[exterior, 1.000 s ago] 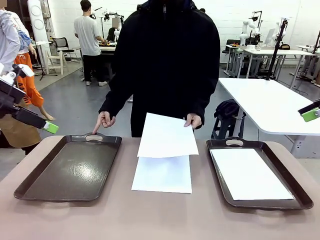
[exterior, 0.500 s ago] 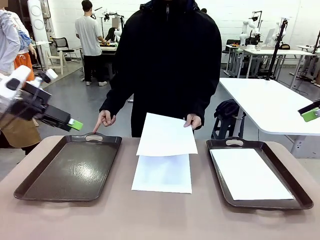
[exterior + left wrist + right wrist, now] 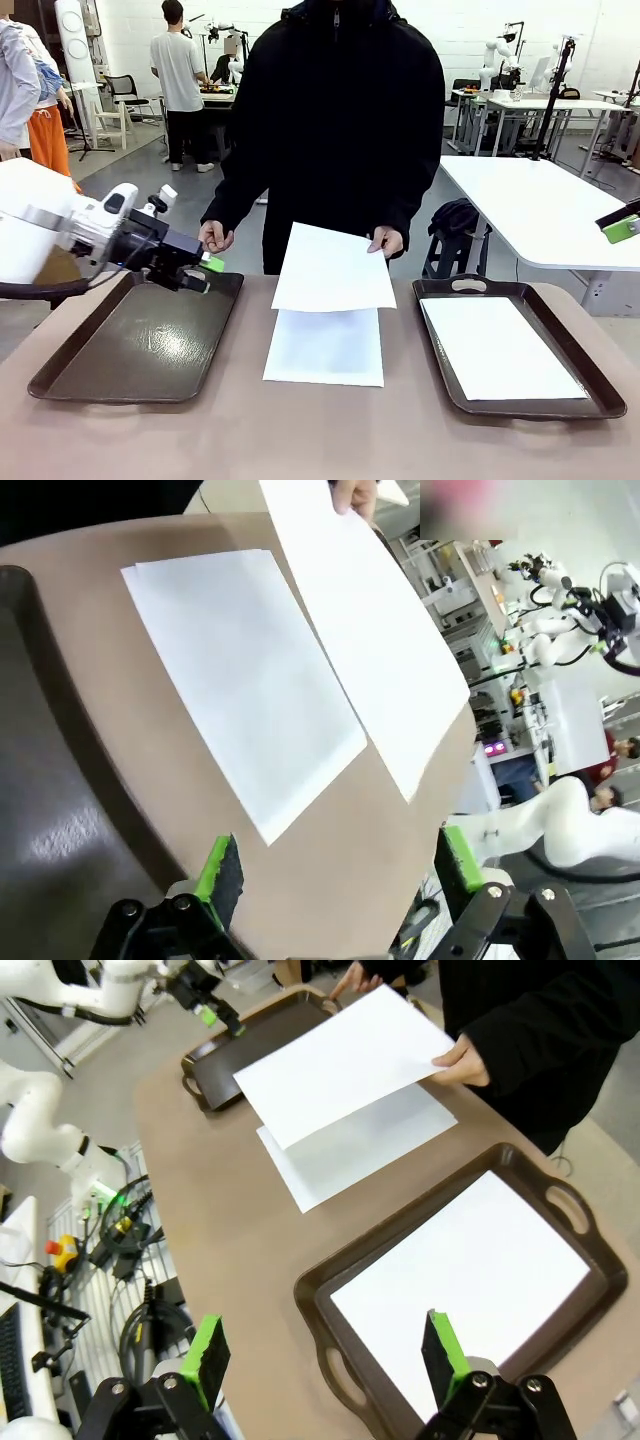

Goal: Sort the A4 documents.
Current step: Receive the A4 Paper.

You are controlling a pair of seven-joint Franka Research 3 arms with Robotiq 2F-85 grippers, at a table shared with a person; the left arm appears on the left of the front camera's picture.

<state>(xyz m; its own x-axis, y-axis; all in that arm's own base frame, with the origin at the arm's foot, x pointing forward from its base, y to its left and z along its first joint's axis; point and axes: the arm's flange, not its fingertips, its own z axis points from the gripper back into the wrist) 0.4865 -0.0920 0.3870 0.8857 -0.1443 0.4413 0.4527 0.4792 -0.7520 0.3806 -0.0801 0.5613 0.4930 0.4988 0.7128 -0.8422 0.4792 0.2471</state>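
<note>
Spanning the near foreground, a brown table [image 3: 320, 440] is entered first as the shared work surface.

- Person in black, standing at the far side; taken to be the one handing sheets over.
- Left tray [image 3: 140, 340]: dark brown, handled, floor bare; judged to be the destination not yet filled.
- Right tray [image 3: 430, 335]: same make, with one sheet already laid flat on it.
- A4 documents, three counted. One sheet [image 3: 500, 348] is laid square inside the right tray. A second sheet [image 3: 325, 350] is left flat on the table between the trays, apparently awaiting sorting. A third sheet [image 3: 333, 268] is held above the second, raised at its far edge and tilted toward the robot, presumably so that an edge is offered clear of the table.
- Left gripper [image 3: 207, 273]: hung over the far end of the left tray, aimed toward the middle sheets; jaws are spread wide and nothing is gripped.
- Right gripper [image 3: 325, 1350]: kept high off to the right, above the right tray; jaws are likewise apart and nothing is carried.
- Holding hand [image 3: 385, 241]: pinched on the raised sheet's far corner.
- Other hand [image 3: 213, 237]: kept near the left tray's far handle, just beside the left gripper; its purpose cannot be told.
</note>
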